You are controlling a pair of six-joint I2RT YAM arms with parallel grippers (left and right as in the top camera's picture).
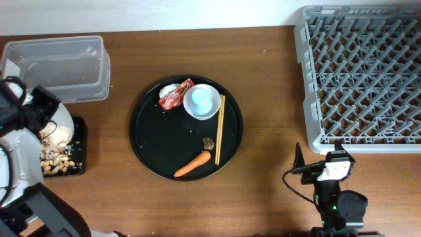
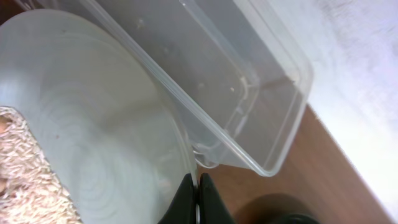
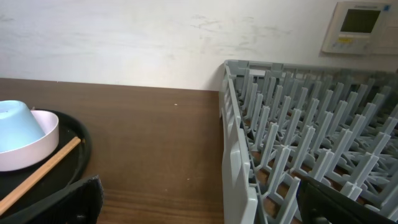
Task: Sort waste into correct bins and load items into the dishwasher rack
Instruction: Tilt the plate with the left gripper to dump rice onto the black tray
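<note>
Presently tilts plate [image 2: 93,124] over black bin [image 1: 80,141] at nine o'clock, to shed crumbs [image 1: 56,155] there rather than into tub [image 1: 59,66] at ten. Pinches rim with left gripper [image 2: 198,199], clamped on it. Rests right gripper [image 1: 319,161] at five, spread wide, empty, beside rack [image 1: 362,72].

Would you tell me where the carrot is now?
Overhead, the carrot lies at the front edge of the round black tray, beside the brown lump.

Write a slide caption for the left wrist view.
Left pincer shut on the rim of the pale plate, rice-like crumbs on its face, clear tub just beyond.
</note>
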